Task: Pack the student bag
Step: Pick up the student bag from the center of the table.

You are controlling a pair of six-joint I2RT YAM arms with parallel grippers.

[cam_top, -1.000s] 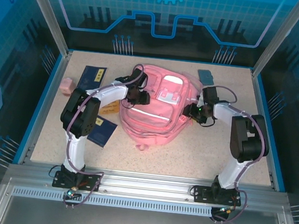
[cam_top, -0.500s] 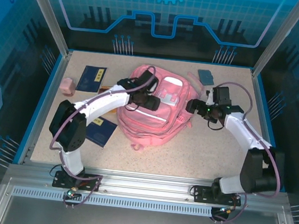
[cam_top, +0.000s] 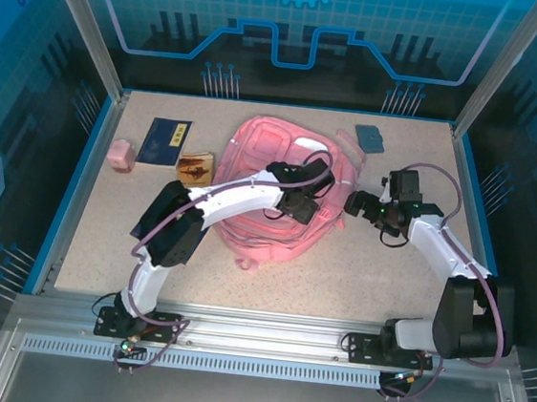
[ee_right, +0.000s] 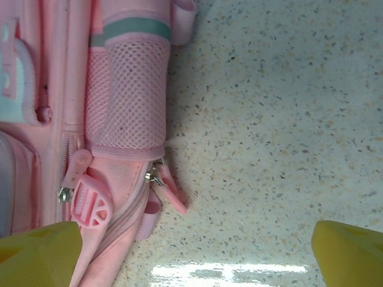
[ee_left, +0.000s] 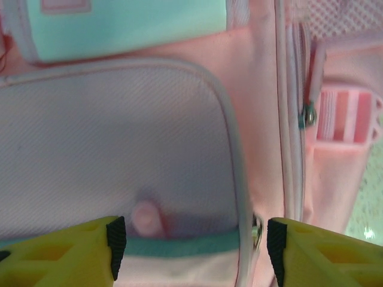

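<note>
Since the earlier frame, the left arm has swung farther right across the backpack, uncovering a small brown booklet.

From above, the backpack lies mid-tabletop, toward the back. The left pincer sits over its front, and the right pincer is just beside its right side. A blue booklet and a pink block lie at the left, and a grey-blue item at the back right.

At the left wrist, the left pincer is spread, its yellow fingers either side of a pale front pocket.

At the right wrist, the right pincer is spread wide and pinches nothing. Between its tips are the backpack's mesh side pocket, a pink zip pull and bare tabletop.
</note>
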